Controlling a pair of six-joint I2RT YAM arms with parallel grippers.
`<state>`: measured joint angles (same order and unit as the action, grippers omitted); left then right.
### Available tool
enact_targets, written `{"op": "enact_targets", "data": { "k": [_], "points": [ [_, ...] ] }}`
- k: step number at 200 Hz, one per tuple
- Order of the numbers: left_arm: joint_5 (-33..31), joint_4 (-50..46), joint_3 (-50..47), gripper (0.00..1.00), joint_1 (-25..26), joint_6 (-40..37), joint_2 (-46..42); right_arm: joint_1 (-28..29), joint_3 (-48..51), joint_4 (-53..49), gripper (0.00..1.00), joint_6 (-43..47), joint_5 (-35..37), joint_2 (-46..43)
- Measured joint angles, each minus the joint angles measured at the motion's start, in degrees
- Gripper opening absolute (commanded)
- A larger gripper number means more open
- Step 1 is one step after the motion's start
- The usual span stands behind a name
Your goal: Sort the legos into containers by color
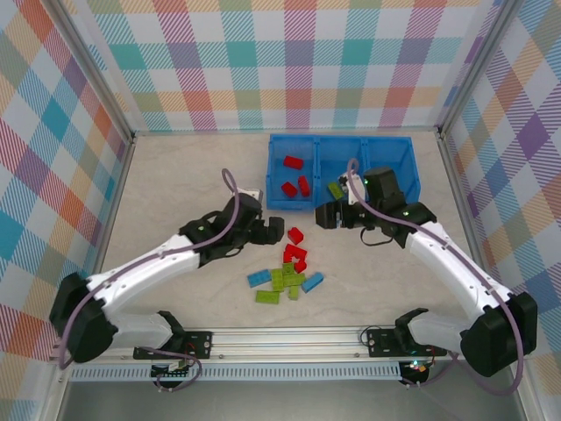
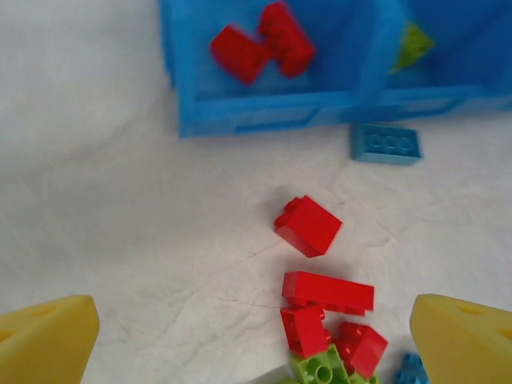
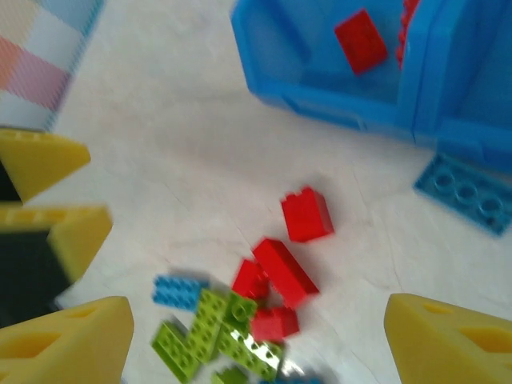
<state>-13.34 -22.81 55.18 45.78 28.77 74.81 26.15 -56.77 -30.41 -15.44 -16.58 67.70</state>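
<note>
The blue tray of containers point(image 1: 338, 139) stands at the back; its left compartment holds three red legos point(image 1: 295, 185) and the middle one a green lego point(image 1: 336, 189). Loose legos lie in front: a single red brick point(image 2: 308, 226), a red cluster point(image 2: 328, 292), green bricks point(image 1: 285, 281) and blue bricks point(image 1: 258, 278). A flat blue brick point(image 2: 386, 144) lies against the tray's front wall. My left gripper point(image 2: 256, 344) hovers open to the left of the single red brick, holding nothing. My right gripper point(image 3: 260, 340) is open and empty just in front of the tray, above the pile.
Checkered walls enclose the white table point(image 1: 175, 175) on three sides. The left gripper's yellow pads point(image 3: 48, 160) are close to my right gripper, on its left. Bare tabletop stretches left of the tray and the pile.
</note>
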Motion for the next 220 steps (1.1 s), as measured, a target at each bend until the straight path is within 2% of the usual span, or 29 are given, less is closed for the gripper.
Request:
{"op": "enact_targets", "data": {
  "k": [31, 69, 106, 121, 163, 220],
  "points": [
    [0.00, -0.96, 3.02, 1.00, 0.70, 13.62, 11.78, 1.77, 0.00, -6.56, 1.00, 3.06, 4.85, 1.27],
    [0.81, -0.90, 6.40, 1.00, 3.78, 22.67, 19.96, 2.49, 3.28, -8.55, 1.00, 2.25, 6.80, 1.44],
    [-0.26, -0.74, 14.34, 1.00, 4.04, 25.94, 27.39, 2.78, 6.49, -8.55, 1.00, 0.83, 6.97, -1.38],
    [-0.26, -0.76, 16.96, 0.97, 3.96, 26.16, 30.95, 2.82, 6.49, -8.24, 1.00, 0.68, 7.08, -2.01],
    [0.35, -1.05, 21.11, 0.79, 3.65, 25.88, 38.07, 2.82, 6.49, -8.24, 1.00, 0.04, 7.17, -2.08],
    [0.42, -1.11, 20.17, 0.48, 3.54, 24.76, 38.62, 2.93, 6.47, -8.26, 1.00, -0.24, 7.21, -2.08]
  ]
}}
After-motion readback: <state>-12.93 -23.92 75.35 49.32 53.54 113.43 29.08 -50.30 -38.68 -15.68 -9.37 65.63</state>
